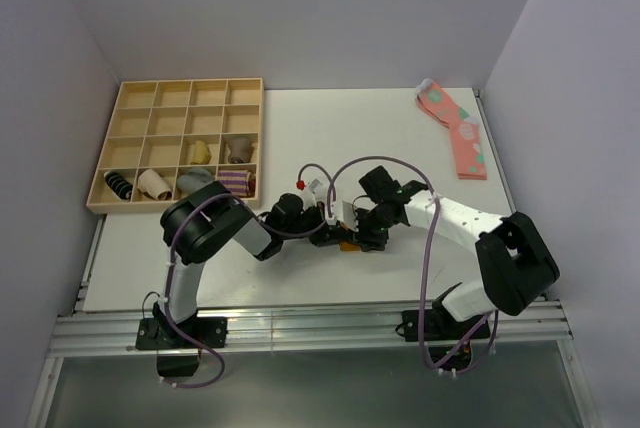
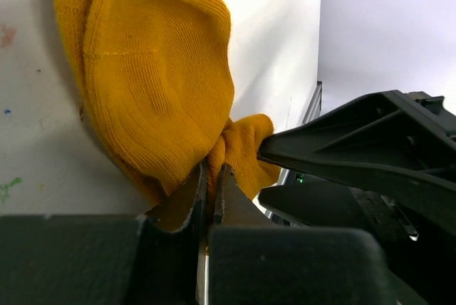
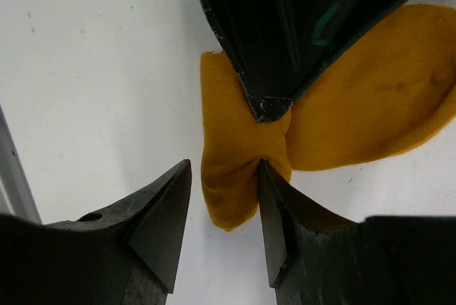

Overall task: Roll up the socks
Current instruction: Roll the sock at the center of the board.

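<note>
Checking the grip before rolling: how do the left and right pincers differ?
The left pincer is shut, pinching a fold of the mustard sock; the right pincer stands open, gripping nothing. The left pincer bites the bunched middle; the right pincer straddles one end. Both meet at the same sock.

Bright, even overhead light, the table [image 1: 300, 138] washed near to glare, shadows soft. Wrist views sharp on the sock [image 2: 157, 84] (knit ribs clear), near fingers [image 3: 160, 226] dark, slightly blurred.

White bench [image 1: 330, 128]: pale wooden compartment tray [image 1: 173, 95] far left, pink spotted sock [image 1: 462, 133] far right. Mustard-orange knit sock [image 3: 370, 105] lies near-centre.
</note>
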{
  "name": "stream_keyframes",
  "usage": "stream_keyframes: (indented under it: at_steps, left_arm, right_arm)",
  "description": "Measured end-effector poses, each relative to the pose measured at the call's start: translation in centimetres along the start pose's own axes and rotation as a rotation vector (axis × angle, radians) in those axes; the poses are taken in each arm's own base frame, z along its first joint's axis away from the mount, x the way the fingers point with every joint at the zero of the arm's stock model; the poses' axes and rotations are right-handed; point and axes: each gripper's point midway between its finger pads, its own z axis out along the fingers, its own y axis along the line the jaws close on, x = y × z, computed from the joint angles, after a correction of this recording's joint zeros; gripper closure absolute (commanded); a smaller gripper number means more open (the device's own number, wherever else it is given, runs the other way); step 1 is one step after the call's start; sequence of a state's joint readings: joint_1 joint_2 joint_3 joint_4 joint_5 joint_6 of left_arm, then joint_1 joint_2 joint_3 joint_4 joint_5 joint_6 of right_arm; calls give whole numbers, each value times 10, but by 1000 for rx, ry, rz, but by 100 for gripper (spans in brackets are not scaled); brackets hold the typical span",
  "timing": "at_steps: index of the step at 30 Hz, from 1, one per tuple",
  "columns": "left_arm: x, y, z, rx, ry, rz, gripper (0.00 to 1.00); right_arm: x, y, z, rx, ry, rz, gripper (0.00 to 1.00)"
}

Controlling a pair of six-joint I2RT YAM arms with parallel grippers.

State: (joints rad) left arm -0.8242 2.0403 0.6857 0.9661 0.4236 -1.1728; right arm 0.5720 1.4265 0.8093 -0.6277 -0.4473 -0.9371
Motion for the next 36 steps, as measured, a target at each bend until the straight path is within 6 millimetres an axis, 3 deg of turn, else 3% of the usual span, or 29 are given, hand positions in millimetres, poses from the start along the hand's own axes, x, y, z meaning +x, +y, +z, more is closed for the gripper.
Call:
stream_keyframes:
  at_steps: [13,16,17,20,23,36]
  left_arm:
    - [-8,6,-1,-21,56,-63,100]
    - [-9,7,-1,-28,70,-72,100]
    - [-9,7,-1,-32,74,-76,100]
    - [-9,8,-1,-42,81,-81,100]
    - [-10,8,-2,-52,81,-85,100]
    - [-3,6,-6,-146,-55,-82,97]
  right_arm:
    - [1,-10,15,41,48,-82,48]
    - [2,-14,17,53,55,-86,56]
    - [2,-15,18,53,56,-86,67]
    - [0,-18,19,46,69,-70,83]
    - [-2,-19,19,21,86,-34,90]
    - [-4,-15,18,-189,66,153,93]
